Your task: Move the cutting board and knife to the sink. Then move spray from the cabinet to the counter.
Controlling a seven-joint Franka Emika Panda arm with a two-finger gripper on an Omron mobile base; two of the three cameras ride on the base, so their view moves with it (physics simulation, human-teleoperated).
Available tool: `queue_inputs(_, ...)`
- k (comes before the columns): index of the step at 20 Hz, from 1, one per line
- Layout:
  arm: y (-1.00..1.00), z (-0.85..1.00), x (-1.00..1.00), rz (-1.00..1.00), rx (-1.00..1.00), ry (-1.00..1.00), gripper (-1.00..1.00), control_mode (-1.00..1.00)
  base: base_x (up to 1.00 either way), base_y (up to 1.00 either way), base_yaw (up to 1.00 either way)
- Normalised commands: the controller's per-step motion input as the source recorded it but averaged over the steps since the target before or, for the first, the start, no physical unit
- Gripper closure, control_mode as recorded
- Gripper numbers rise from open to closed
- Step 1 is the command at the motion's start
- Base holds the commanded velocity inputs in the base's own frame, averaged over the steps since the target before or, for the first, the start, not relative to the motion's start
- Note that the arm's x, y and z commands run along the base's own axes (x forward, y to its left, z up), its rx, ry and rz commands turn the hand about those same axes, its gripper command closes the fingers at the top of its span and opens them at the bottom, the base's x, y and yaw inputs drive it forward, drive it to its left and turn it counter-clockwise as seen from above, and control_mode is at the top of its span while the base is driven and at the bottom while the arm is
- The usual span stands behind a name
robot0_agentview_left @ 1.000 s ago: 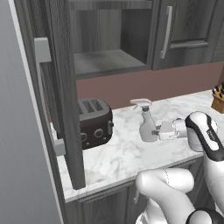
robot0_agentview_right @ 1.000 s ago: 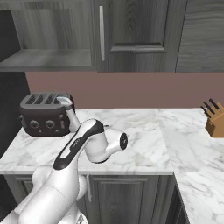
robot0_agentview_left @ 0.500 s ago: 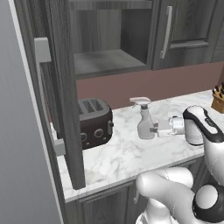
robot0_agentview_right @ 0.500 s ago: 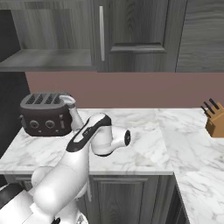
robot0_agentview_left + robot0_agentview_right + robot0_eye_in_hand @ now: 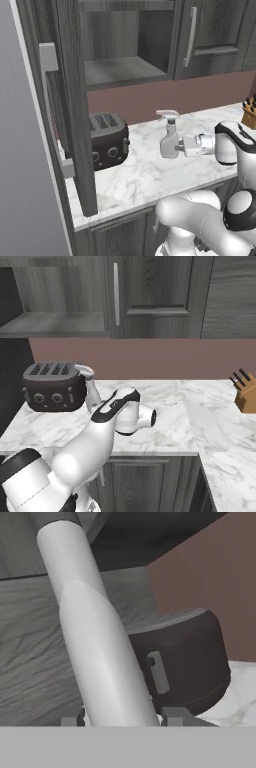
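One slim pale grey-white spray bottle stands upright on the L-shaped white marble counter, long axis vertical. Its trigger nozzle head points toward the one dark four-slot toaster, which sits well apart on the same worktop. In the hand view the bottle rises as a tilted pale column between the two fingertips, with the toaster behind it.

The two-finger gripper reaches in horizontally and is closed on the bottle's lower body, jaws at a medium gap set by the bottle's width.

One dark grey wood-grain wall cabinet stands with its door swung open. One tan wooden knife block stands at the far end of the counter.
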Motion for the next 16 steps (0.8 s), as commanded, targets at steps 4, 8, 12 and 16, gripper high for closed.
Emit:
queue_inputs(4, 0.0, -0.09, 0.0, 0.0, 0.0, 0.0, 1.0, -1.0, 0.0, 0.0, 0.0)
queue_inputs(8, 0.0, -0.04, 0.0, 0.0, 0.0, 0.0, 1.0, -1.0, 0.0, 0.0, 0.0)
queue_inputs(12, 0.0, 0.0, 0.0, 0.0, 0.0, 0.0, 1.0, -1.0, 0.0, 0.0, 0.0)
queue_inputs(16, 0.0, -0.05, 0.0, 0.0, 0.0, 0.0, 1.0, -1.0, 0.0, 0.0, 0.0)
